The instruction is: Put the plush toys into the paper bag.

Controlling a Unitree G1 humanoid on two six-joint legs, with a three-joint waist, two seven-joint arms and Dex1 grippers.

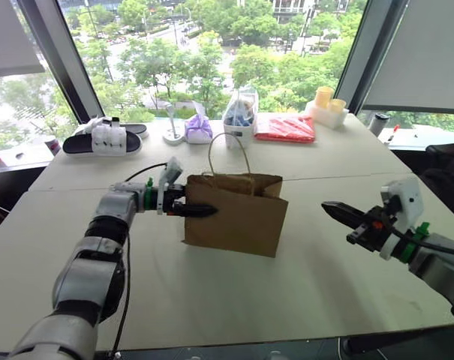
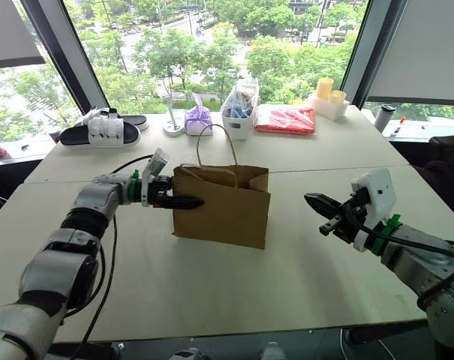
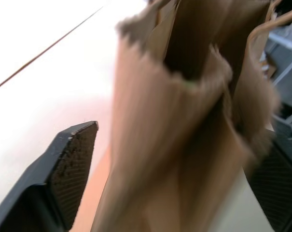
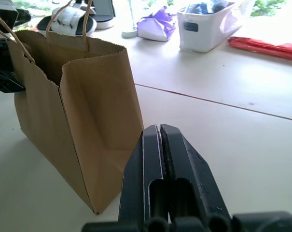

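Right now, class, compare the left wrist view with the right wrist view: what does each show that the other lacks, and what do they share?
Left wrist alone: its own two black fingers spread wide either side of the bag's side edge.

Right wrist alone: its own jaws pressed shut, the purple bag, the white bin, the red packet and the sandals.

Both: the paper bag, standing open on the pale table.

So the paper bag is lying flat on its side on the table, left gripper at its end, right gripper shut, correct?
Not quite: the paper bag stands upright, mouth open at the top, as the right wrist view shows. The left gripper is at its end, and the right gripper is shut.
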